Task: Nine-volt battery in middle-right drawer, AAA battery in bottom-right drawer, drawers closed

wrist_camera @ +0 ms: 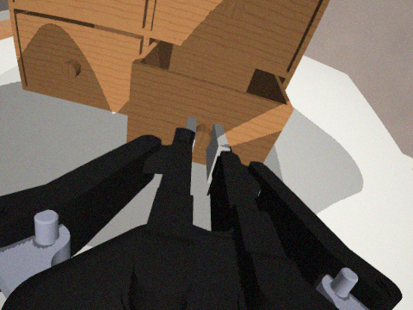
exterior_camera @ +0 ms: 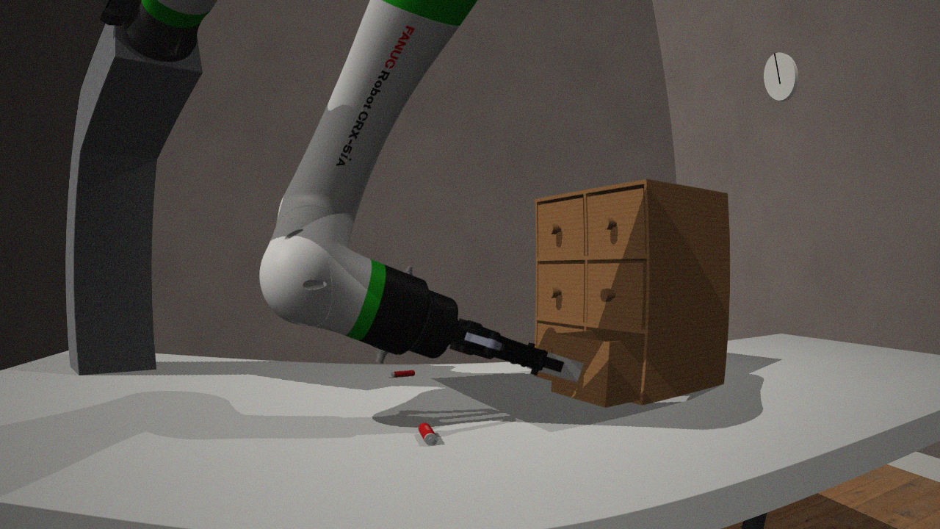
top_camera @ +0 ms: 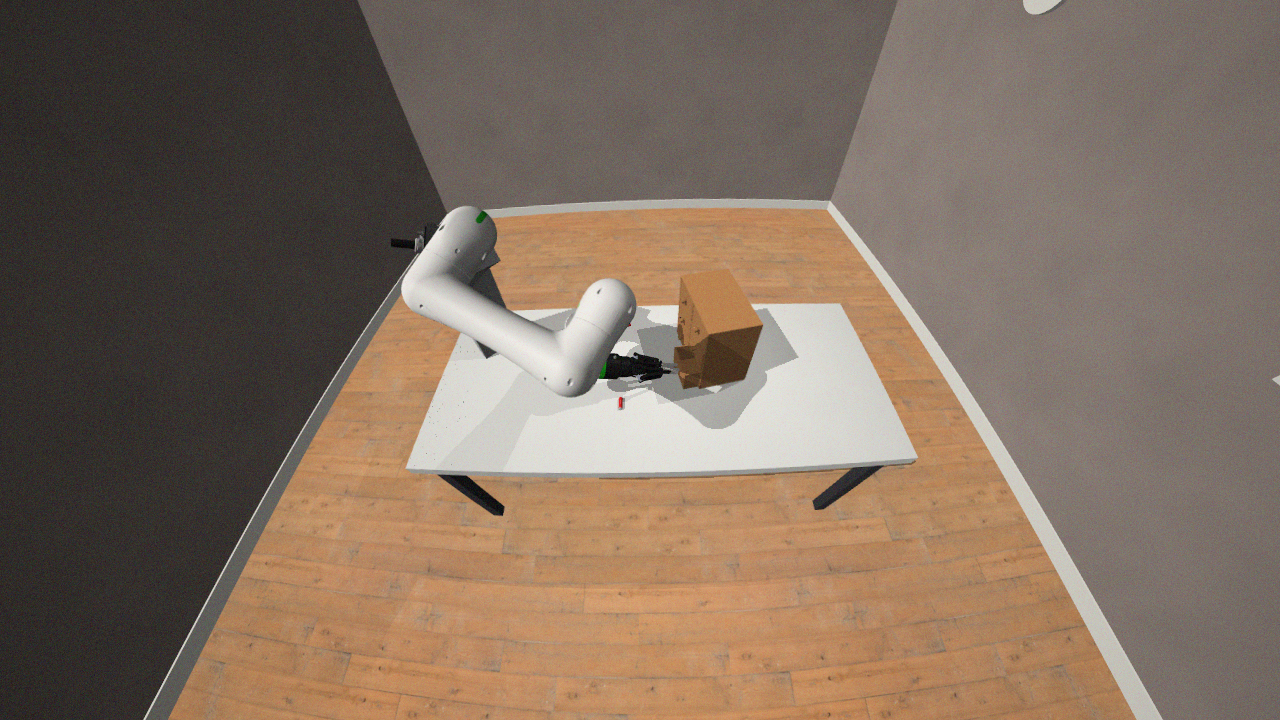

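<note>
The bottom row's right drawer [top_camera: 685, 360] [exterior_camera: 581, 343] [wrist_camera: 172, 95] stands part-way out of the wooden chest [top_camera: 726, 304] [exterior_camera: 687, 283]. My gripper [top_camera: 671, 368] [exterior_camera: 566, 368] [wrist_camera: 201, 134] is shut on its knob [wrist_camera: 203, 131], fingertips on either side. The part of the drawer's inside that shows holds nothing I can make out. The middle row's right drawer [exterior_camera: 617, 308] looks pushed in. A slim red battery [exterior_camera: 402, 373] lies on the table behind the arm; it looks like the AAA. I cannot see the nine-volt battery in any view.
A thicker red battery [top_camera: 620, 402] [exterior_camera: 427, 434] lies on the white table [top_camera: 805, 420] [exterior_camera: 197, 473], nearer the exterior camera. The bottom left drawer [wrist_camera: 39, 56] and both top drawers look pushed in. The arm's forearm hangs over the table in front of the chest.
</note>
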